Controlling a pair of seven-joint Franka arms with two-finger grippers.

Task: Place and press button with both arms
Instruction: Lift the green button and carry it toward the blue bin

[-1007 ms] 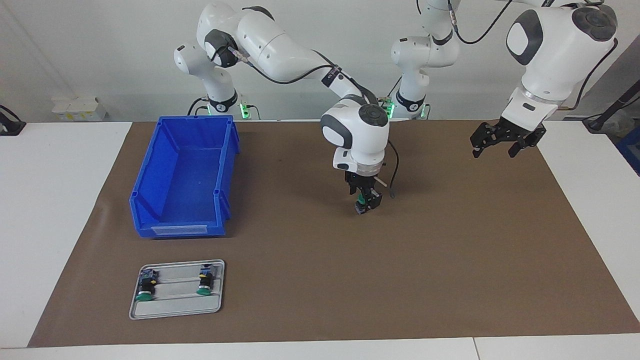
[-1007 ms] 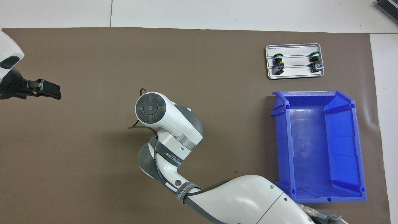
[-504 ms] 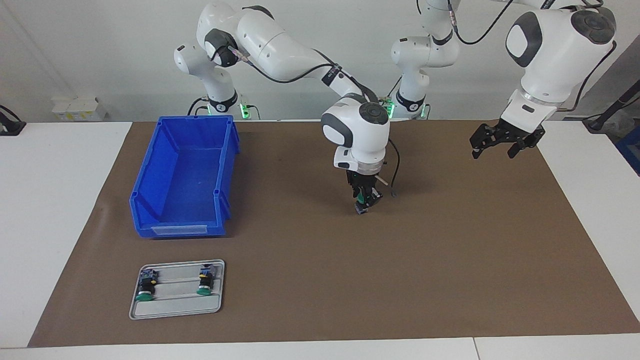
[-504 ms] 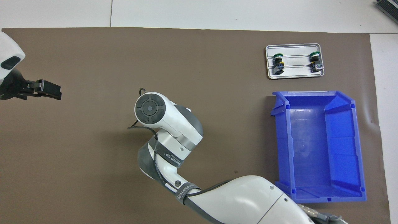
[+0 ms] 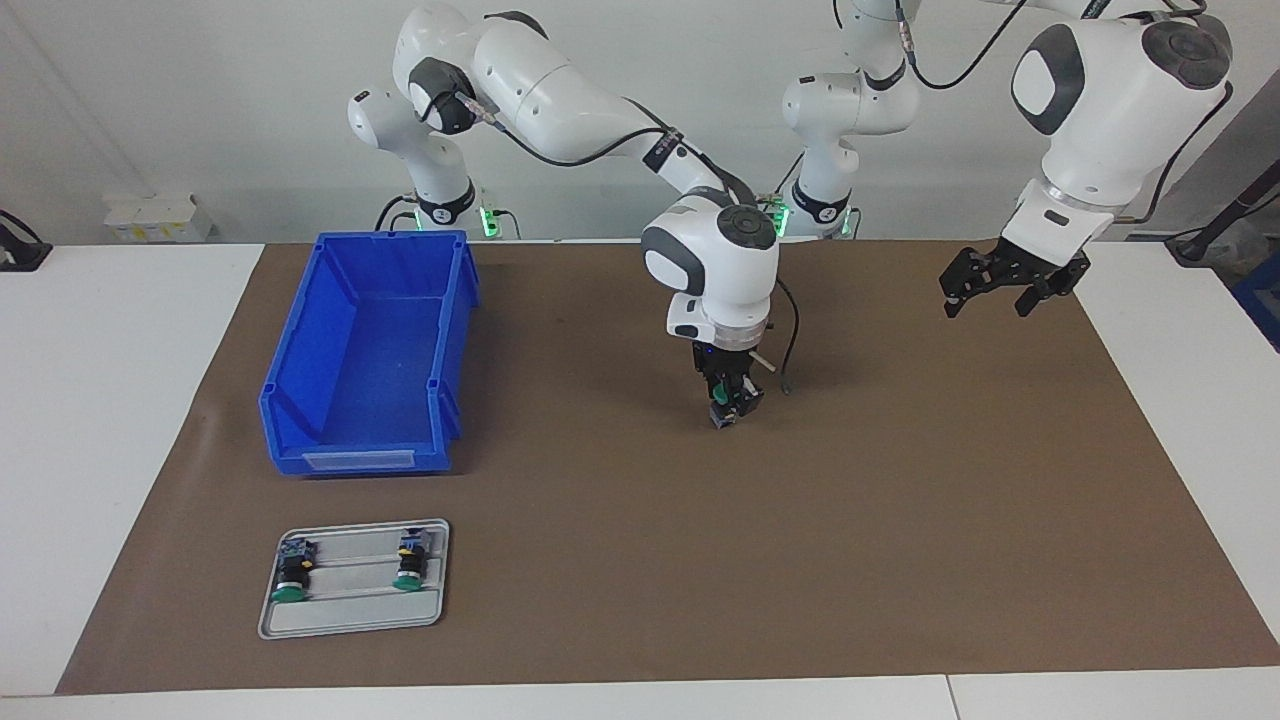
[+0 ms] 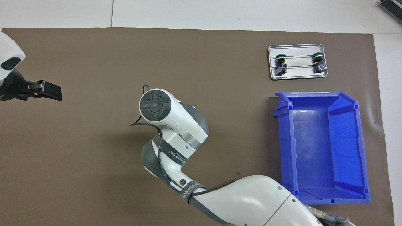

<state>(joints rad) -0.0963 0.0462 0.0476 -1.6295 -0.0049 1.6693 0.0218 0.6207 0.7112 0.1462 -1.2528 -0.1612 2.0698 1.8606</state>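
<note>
The right claw (image 5: pixel 728 408) points straight down at the middle of the brown mat (image 5: pixel 900 520), clenched on the button (image 5: pixel 722 414), whose green cap shows between the fingertips just above the mat. The left claw (image 5: pixel 1008 283) hangs released over the left arm's end of the table, waiting. Two more buttons lie on a grey tray (image 5: pixel 350 622) beside the blue bin (image 5: pixel 365 350).

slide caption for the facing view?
Right tool grips a button at the mat; left tool waits, open.
</note>
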